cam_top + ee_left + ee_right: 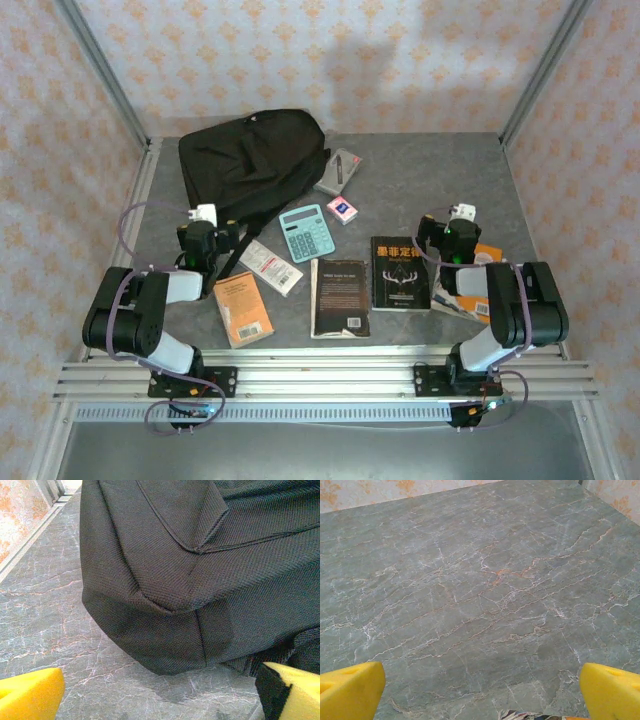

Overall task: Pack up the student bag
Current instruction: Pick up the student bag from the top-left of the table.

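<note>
A large black fabric student bag (250,160) lies flat at the table's far left, zipped.

Student bag (250,160) is laid at the far left of the table (540,190), and its near corner is met just ahead of the left gripper (204,230). A notebook (338,172) is placed against the bag's right side. A small box (342,209) is set just before the notebook, and a calculator (305,232) before and left of the box. A flat packet (270,266) is laid before-left of the calculator. Along the near side three books are spread apart: left book (242,308) just beside the packet, middle book (340,296), right book (400,272). A fourth book (468,290) is found just right of the right book, partly hidden under the right gripper (455,235).
</note>
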Controlling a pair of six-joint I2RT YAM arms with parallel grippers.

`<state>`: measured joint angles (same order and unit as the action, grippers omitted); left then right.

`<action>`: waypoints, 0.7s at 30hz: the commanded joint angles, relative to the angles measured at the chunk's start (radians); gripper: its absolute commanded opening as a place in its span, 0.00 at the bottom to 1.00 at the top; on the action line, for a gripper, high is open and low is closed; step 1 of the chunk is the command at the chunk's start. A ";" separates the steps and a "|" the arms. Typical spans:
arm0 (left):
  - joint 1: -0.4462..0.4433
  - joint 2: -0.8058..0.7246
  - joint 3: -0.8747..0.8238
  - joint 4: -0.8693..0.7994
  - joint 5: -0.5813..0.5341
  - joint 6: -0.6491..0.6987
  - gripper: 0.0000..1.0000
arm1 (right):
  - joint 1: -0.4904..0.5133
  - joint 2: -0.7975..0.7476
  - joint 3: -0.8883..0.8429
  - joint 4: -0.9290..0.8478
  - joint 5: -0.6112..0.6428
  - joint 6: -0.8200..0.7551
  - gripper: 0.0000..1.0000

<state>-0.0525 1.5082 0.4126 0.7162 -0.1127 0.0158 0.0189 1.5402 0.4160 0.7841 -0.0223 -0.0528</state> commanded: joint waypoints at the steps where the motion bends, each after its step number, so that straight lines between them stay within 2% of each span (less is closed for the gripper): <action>1: -0.006 -0.009 0.012 0.031 -0.031 -0.008 1.00 | 0.003 -0.018 0.001 0.001 0.016 -0.006 0.99; 21: -0.006 -0.009 0.014 0.029 -0.030 -0.008 1.00 | 0.003 -0.018 0.001 0.000 0.017 -0.007 0.99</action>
<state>-0.0525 1.5082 0.4126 0.7162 -0.1127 0.0158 0.0189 1.5402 0.4160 0.7841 -0.0223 -0.0528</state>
